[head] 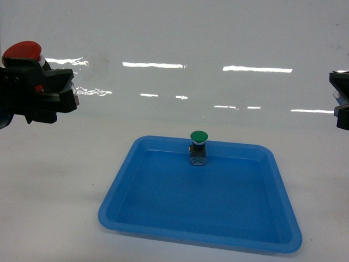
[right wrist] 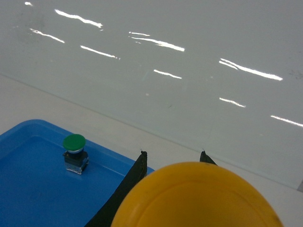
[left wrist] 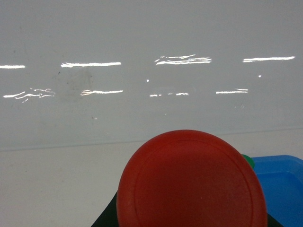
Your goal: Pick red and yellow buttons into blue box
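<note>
The red button (head: 23,51) is held up at the far left, with my left gripper (head: 73,93) shut on its block. Its red cap (left wrist: 189,182) fills the lower middle of the left wrist view and hides the fingers. In the right wrist view the yellow button (right wrist: 196,198) sits between the two black fingers of my right gripper (right wrist: 173,156), which is shut on it. The head view shows only a part of my right gripper (head: 341,106), at the right edge, and the yellow button does not show there. Both grippers hang above the white table. The blue tray is in view.
A shallow blue tray (head: 163,229) lies in the middle of the table between the two arms. A green-capped button (head: 199,141) stands upright near its far rim and also shows as the green button (right wrist: 75,144) in the tray (right wrist: 28,189). A glossy white wall stands behind.
</note>
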You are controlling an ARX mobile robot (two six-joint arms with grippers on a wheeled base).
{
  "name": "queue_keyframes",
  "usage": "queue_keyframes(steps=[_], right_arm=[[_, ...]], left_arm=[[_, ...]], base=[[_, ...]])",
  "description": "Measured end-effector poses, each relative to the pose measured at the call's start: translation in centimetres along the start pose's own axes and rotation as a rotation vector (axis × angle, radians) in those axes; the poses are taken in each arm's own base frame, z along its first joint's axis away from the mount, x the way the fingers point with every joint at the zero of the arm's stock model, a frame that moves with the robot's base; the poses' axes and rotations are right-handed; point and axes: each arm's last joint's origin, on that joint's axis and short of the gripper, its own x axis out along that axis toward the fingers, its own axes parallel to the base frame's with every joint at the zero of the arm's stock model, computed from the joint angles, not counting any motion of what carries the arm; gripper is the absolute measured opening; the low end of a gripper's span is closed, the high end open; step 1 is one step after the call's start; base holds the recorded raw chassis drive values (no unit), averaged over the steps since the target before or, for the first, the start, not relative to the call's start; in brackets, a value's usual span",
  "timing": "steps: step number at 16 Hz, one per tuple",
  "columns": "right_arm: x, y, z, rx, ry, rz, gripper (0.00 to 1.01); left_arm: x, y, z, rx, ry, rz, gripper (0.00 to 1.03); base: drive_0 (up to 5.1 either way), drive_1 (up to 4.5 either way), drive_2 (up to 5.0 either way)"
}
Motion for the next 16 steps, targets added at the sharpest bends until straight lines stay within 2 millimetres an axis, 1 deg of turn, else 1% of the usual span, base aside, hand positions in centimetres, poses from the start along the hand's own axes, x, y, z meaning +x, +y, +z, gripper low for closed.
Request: queue_keyframes(steps=[14,16], right_arm=[[0.09,0.08,-0.13,0.006,0.002,-0.001,0.28],[0.1,0.19,-0.12,0.006,0.003,0.003,0.28]], left_arm=[[0.01,-0.05,0.0,0.0,-0.001,-0.002,0.25],[0.01,-0.05,-0.01,0.0,0.0,-0.002,0.25]], base=[[0.0,0.0,0.0],[0.0,-4.05,4.0]])
